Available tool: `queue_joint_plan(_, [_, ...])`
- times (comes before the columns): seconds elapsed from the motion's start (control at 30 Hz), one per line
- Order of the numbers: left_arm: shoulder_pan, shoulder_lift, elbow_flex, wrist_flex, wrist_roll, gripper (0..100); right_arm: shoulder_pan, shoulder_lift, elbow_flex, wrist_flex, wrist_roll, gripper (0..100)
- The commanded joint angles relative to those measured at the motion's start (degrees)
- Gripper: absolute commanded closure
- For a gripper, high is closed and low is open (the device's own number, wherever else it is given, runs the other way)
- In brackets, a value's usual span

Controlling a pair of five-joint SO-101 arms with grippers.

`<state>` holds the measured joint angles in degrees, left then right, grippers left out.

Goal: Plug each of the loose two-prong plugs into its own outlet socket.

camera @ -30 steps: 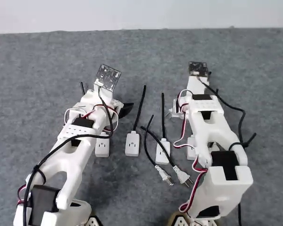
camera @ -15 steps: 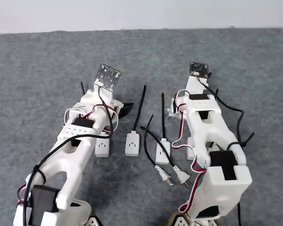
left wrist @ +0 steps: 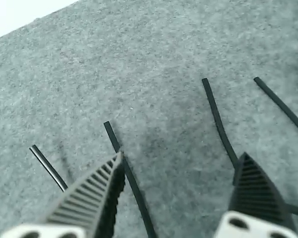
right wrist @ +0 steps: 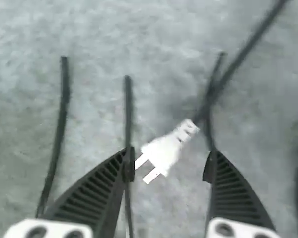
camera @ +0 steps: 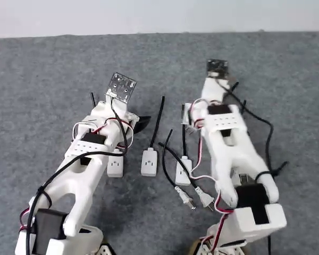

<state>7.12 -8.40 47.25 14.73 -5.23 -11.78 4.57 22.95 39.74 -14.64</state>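
The right pincer [right wrist: 170, 152] is partly open, straddling a white plug [right wrist: 161, 149] near the middle of the worktop [camera: 42, 79], beyond the sockets [camera: 148, 161], seemingly set to close on it; the left pincer [left wrist: 183, 154] hangs wide, empty, over cords [left wrist: 216, 116].

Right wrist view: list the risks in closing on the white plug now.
1. The white plug lies slanted inside the open right gripper, with its prongs close to one finger. Closing may pinch the prongs or twist the plug askew.
2. A black cord runs right by that same finger and could get caught in the grasp.
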Motion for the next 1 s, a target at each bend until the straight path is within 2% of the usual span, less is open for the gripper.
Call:
queue_joint_plan(0.0, [0.09, -0.35, -2.95, 0.09, -0.53, 67, -1.63, 2.86, -0.35, -7.96, -0.53, 77.2])
queue_joint_plan(0.2, [0.09, -0.7, -2.77, 0.18, -0.53, 67, 0.22, 10.33, -0.88, -13.76, -0.44, 77.2])
queue_joint_plan(0.6, [0.0, -0.7, -2.77, 0.18, -0.53, 67, 2.77, 12.0, -2.29, -0.66, -0.53, 77.2])
queue_joint_plan(0.97, [0.0, -0.44, -2.77, 0.18, -0.53, 67, 3.03, 12.0, -2.11, 0.13, -0.53, 77.2])
